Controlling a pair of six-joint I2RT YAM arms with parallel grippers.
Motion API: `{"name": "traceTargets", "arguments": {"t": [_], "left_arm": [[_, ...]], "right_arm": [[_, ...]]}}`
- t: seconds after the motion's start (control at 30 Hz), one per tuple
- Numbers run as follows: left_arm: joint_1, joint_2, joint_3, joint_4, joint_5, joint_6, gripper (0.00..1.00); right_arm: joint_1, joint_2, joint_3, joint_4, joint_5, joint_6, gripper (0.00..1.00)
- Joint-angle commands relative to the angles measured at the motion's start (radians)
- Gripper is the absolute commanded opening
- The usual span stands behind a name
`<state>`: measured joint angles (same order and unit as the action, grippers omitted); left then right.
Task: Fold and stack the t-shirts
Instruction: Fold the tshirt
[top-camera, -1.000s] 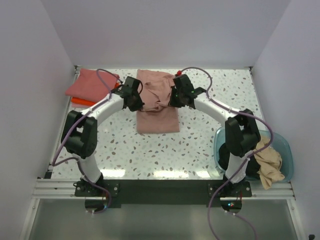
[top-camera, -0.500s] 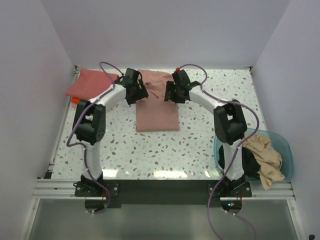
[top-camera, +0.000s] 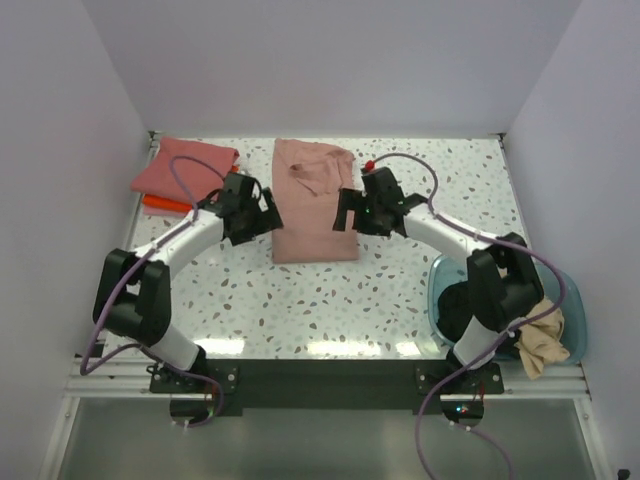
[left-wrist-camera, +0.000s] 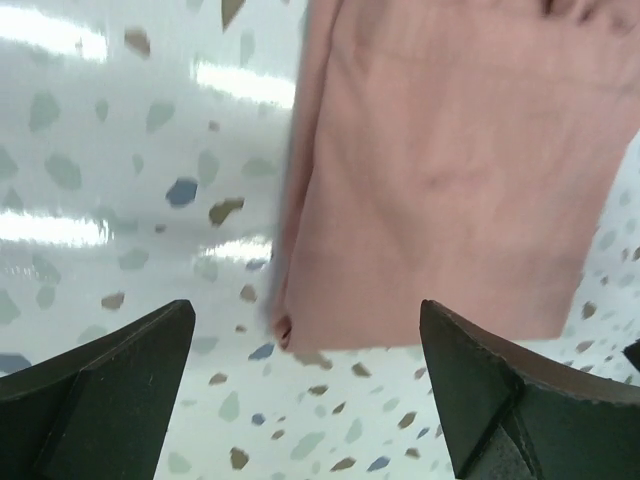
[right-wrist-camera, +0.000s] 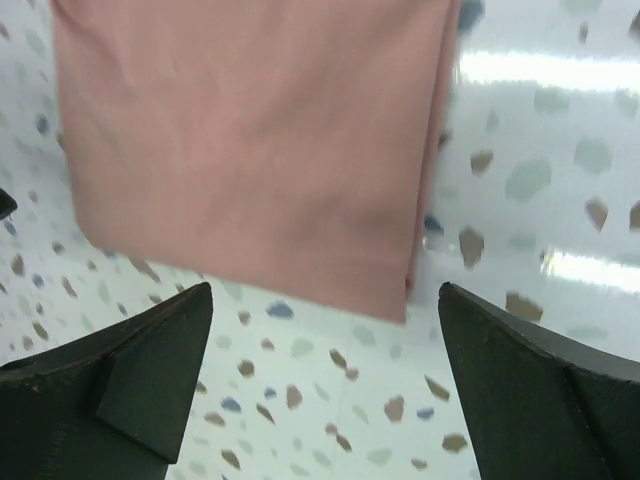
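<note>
The left gripper (top-camera: 256, 213) and right gripper (top-camera: 350, 210) hung open, empty, flanking the pink t-shirt (top-camera: 316, 218); its far end seemed rumpled.

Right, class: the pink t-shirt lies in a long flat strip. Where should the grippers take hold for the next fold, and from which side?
Probably its two near corners: the pink t-shirt has a straight, flat near hem, while its far end is rumpled. The left gripper suits the left corner, the right gripper the right corner, each coming from its own outer side.
</note>
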<state>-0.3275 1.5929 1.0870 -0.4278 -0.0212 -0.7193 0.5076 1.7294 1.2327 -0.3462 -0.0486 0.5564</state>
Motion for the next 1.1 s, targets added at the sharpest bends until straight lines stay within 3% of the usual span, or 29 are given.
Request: {"name": "traceTargets", "arguments": {"t": [0.0, 0.07, 0.2, 0.3, 0.37, 0.47, 0.53, 0.63, 0.67, 0.7, 0.87, 1.07], "left_arm": [[-0.03, -0.043, -0.125, 0.061, 0.053, 0.0, 1.0], [-0.053, -0.053, -0.202, 0.095, 0.081, -0.006, 0.99], [-0.064, -0.024, -0.266, 0.175, 0.107, -0.048, 0.77], [-0.068, 0.025, -0.265, 0.188, 0.106, -0.058, 0.59], [-0.073, 0.053, -0.265, 0.193, 0.113, -0.063, 0.46], [-0.079, 0.065, -0.269, 0.195, 0.101, -0.068, 0.36], [-0.082, 0.07, -0.269, 0.198, 0.087, -0.074, 0.35], [-0.082, 0.101, -0.254, 0.198, 0.093, -0.074, 0.19], [-0.085, 0.104, -0.25, 0.198, 0.095, -0.072, 0.0], [-0.088, 0.105, -0.251, 0.193, 0.093, -0.072, 0.0], [-0.131, 0.039, -0.288, 0.198, 0.024, -0.071, 0.0], [-0.208, -0.141, -0.418, 0.164, -0.008, -0.101, 0.0]], "right_arm": [[0.006, -0.066, -0.146, 0.03, -0.063, 0.036, 0.99], [0.008, -0.085, -0.188, 0.047, -0.082, 0.053, 0.98], [0.008, -0.062, -0.231, 0.078, -0.098, 0.08, 0.94], [0.008, -0.016, -0.211, 0.11, -0.074, 0.082, 0.7], [0.008, 0.007, -0.199, 0.093, -0.036, 0.077, 0.64], [0.008, 0.031, -0.202, 0.101, -0.013, 0.08, 0.56], [0.008, 0.045, -0.206, 0.121, -0.037, 0.085, 0.52], [0.008, 0.079, -0.208, 0.138, -0.063, 0.091, 0.42], [0.008, 0.082, -0.208, 0.141, -0.075, 0.094, 0.37], [0.008, 0.078, -0.219, 0.154, -0.079, 0.1, 0.26], [0.008, 0.032, -0.26, 0.176, -0.074, 0.088, 0.0], [0.029, -0.151, -0.399, 0.102, -0.073, 0.051, 0.0]]}}
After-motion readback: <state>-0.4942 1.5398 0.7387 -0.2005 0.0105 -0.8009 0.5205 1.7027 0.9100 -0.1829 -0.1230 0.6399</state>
